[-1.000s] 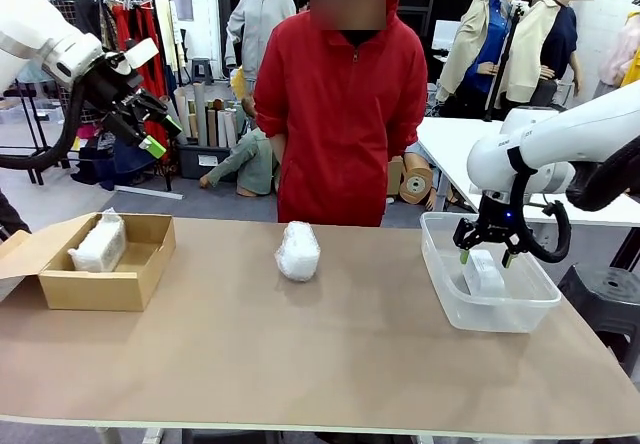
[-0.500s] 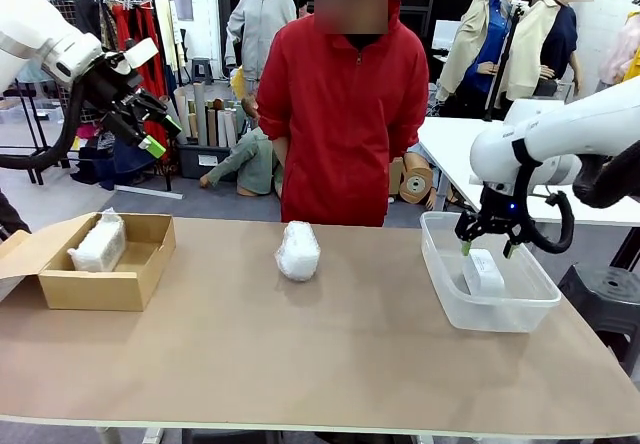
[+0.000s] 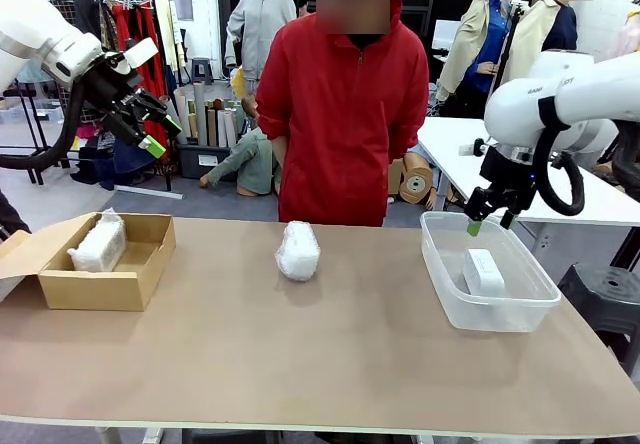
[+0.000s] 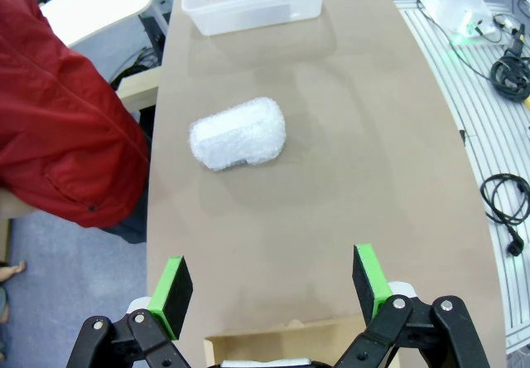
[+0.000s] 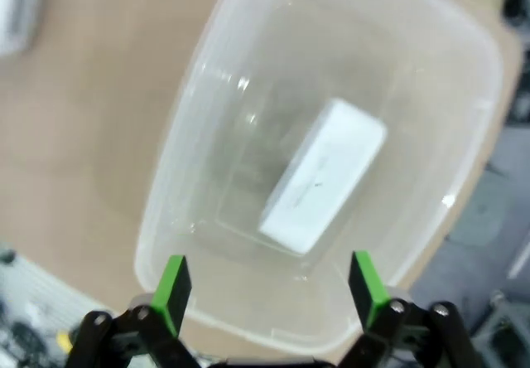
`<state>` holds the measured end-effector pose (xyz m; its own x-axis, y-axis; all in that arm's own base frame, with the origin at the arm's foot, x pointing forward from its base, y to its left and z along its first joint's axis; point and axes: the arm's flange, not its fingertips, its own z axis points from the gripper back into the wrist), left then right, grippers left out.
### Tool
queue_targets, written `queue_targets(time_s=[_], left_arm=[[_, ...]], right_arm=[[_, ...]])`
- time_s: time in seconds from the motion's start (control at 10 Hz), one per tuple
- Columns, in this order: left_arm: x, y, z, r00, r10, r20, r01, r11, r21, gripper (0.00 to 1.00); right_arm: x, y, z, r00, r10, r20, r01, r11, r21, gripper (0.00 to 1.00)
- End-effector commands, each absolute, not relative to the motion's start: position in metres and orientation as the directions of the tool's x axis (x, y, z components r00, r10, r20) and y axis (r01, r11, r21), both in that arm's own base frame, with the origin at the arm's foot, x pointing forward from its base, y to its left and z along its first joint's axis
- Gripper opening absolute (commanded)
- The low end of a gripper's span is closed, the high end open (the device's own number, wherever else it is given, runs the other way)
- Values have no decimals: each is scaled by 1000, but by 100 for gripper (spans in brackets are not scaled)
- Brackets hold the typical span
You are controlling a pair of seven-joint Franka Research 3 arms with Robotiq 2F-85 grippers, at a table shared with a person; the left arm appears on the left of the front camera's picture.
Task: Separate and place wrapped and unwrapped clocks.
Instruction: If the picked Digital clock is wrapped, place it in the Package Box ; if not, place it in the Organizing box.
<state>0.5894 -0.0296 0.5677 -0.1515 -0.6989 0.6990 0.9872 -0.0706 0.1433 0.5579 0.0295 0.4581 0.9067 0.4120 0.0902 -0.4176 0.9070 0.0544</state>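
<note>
My left gripper (image 4: 271, 273) and right gripper (image 5: 267, 270) gape empty; the bare clock (image 5: 325, 174) lies pointing nearly front to back.

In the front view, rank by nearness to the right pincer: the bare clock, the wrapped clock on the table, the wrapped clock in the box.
1. Bare smooth white block clock, in the clear plastic tub by the right pincer.
2. Clock in crinkly white plastic wrap, mid-table.
3. Wrapped clock in the brown cardboard box, far left.
</note>
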Motion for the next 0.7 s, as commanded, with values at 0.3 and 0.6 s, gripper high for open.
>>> queue_targets(time_s=[0.3, 0.6], left_arm=[[588, -29, 569, -153, -698, 699, 987, -71, 145, 100], [588, -29, 569, -153, -698, 699, 987, -71, 145, 100]], right_arm=[[534, 38, 471, 616, 779, 115, -781, 585, 216, 100], [523, 67, 464, 560, 818, 130, -826, 536, 175, 100]])
